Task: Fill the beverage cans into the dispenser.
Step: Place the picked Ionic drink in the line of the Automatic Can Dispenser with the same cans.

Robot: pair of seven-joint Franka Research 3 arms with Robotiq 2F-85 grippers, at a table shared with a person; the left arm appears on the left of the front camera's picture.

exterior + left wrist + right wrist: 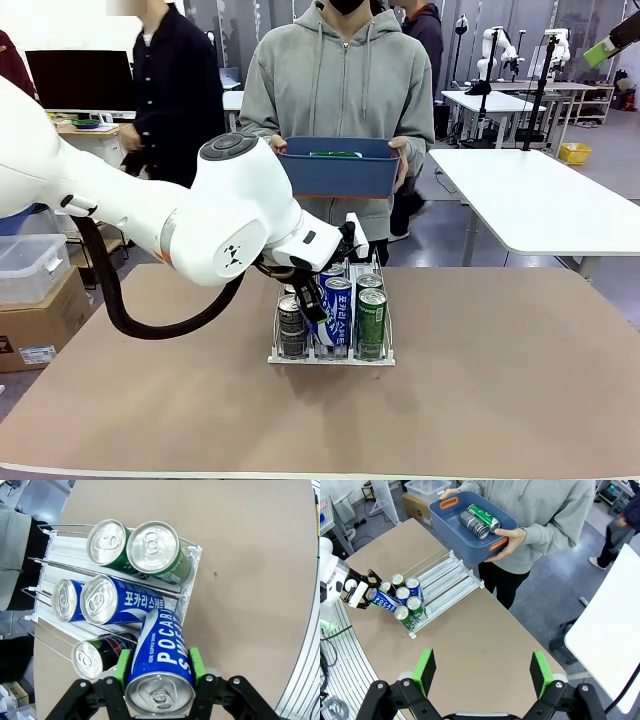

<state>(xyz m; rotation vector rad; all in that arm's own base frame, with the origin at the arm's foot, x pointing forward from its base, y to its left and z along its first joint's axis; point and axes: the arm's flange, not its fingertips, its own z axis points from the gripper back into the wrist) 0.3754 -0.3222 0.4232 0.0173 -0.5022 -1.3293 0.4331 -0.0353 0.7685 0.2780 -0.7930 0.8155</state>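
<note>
- My left claw (160, 674) is clamped on a slim blue-and-white metal drink can (161, 645). The green pads press either side of its body, and its silver top faces my wrist. The can is tilted, with its other end down at the near end of the rack by the middle lane. I cannot tell whether it touches there.
- The clear acrylic three-lane dispenser with a white base (330, 357) stands on the brown worktop (500, 380), a little left of centre. Its lanes run from the near edge towards the far edge.
- In the left lane, two dark grey-black cans stand upright at the near end.
- In the middle lane, two blue-and-white cans (102, 600) stand one behind the other, touching.
- In the right lane, two green-and-white cans (152, 547) stand the same way, also touching.
- Beyond the far edge, a person in a grey hoodie (340, 80) holds a blue rectangular plastic tub with orange handles (465, 545) in both hands. A dark can (472, 525) and a green can (485, 514) lie on their sides in it, side by side.
- My right claw (483, 672) hangs high above the worktop with its jaws spread wide and nothing between the pads.
</note>
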